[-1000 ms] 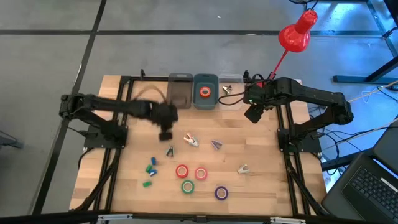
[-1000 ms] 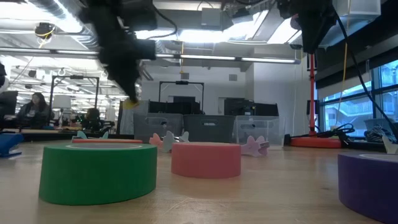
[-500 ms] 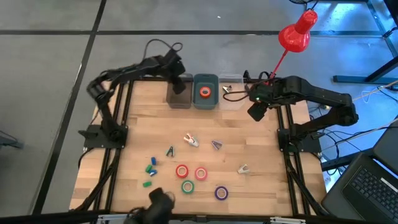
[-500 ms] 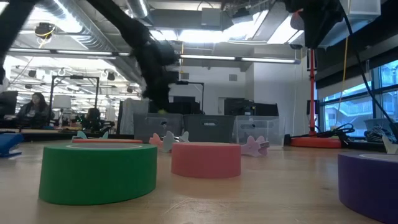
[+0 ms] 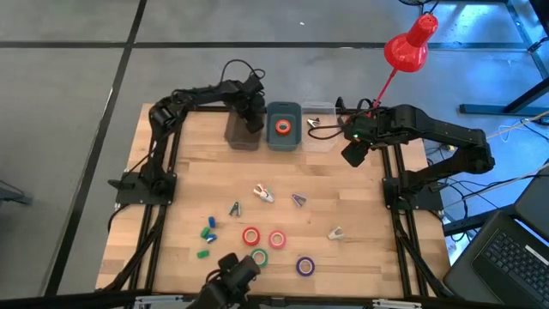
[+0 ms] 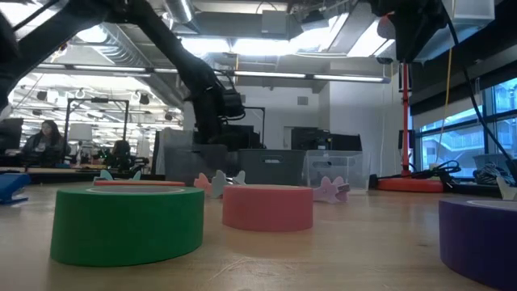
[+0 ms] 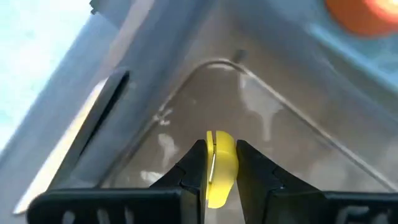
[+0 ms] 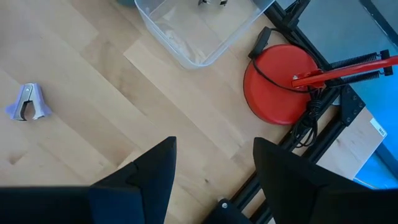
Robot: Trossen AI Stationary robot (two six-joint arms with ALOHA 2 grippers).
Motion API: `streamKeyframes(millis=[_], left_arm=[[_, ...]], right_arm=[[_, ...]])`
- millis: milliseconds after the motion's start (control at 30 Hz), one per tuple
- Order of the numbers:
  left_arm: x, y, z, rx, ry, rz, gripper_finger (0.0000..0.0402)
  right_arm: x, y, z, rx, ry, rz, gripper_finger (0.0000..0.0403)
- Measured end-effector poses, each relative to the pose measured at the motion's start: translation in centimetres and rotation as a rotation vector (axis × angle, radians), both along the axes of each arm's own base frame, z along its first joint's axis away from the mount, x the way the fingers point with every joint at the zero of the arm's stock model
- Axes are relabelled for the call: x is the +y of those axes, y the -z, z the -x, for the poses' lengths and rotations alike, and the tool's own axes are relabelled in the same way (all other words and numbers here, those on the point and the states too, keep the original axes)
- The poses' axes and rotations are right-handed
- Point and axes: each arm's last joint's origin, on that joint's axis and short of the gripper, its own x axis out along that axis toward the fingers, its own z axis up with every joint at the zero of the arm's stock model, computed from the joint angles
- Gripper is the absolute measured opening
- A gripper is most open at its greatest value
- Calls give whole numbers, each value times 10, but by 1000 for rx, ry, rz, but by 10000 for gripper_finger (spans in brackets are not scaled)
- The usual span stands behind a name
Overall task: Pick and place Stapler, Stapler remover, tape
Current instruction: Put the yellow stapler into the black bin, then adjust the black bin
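Note:
My left gripper [image 5: 251, 110] hangs over the grey bin [image 5: 243, 130] at the table's far edge, shut on a small yellow stapler [image 7: 219, 167]; the bin's floor [image 7: 267, 124] shows beyond it. An orange tape [image 5: 283, 127] lies in the blue bin next to it. Red [image 5: 250, 236], pink [image 5: 276, 239], green [image 5: 259, 257] and purple [image 5: 305, 266] tapes lie flat near the near edge. Staple removers [image 5: 263, 193] [image 5: 298, 199] [image 5: 334, 233] lie mid-table. My right gripper [image 5: 352, 153] waits open by the far right corner. My left gripper pinches the yellow stapler [image 7: 214, 180] between its two fingers [image 7: 193, 165], one on each flat side. The fingers point down into the grey bin from above. The stapler is lifted clear of the bin's floor, its rounded end sticking out past the fingertips.
A clear bin [image 5: 319, 133] with a staple remover in it stands right of the blue bin. Small blue and green staplers [image 5: 208, 232] lie near the left. A red lamp [image 5: 410, 45] stands beyond the far right corner. A dark object [image 5: 227, 279] shows at the near edge.
My left arm has swung from mid-table to the far edge, carrying the yellow stapler, and now hangs over the grey bin. The right arm has stayed almost still. The tapes and staple removers have not moved.

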Motion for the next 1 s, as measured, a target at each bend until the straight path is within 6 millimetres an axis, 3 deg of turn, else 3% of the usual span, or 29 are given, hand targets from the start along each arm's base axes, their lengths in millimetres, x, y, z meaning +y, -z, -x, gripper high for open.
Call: streamKeyframes(millis=[100, 300, 433, 600, 733, 867, 1000], left_arm=[[-3, 0, -4, -3, 37, -16, 72], [-10, -1, -7, 37, 44, -14, 214], [-13, -13, -7, 55, 50, 3, 268], [-16, -48, -4, 30, 49, -20, 280], [-22, -75, 3, 40, 151, -78, 277], [-24, -77, 5, 82, 307, -107, 271], [-21, -65, 1, 160, 425, -155, 252]], right_arm=[[0, 0, 0, 0, 0, 0, 215], [0, 0, 0, 1, 0, 0, 215], [0, 0, 0, 1, -1, 0, 215], [0, 0, 0, 6, -13, 2, 215], [0, 0, 0, 7, -15, 2, 215], [0, 0, 0, 8, -18, 3, 215], [0, 0, 0, 9, -18, 12, 215]])
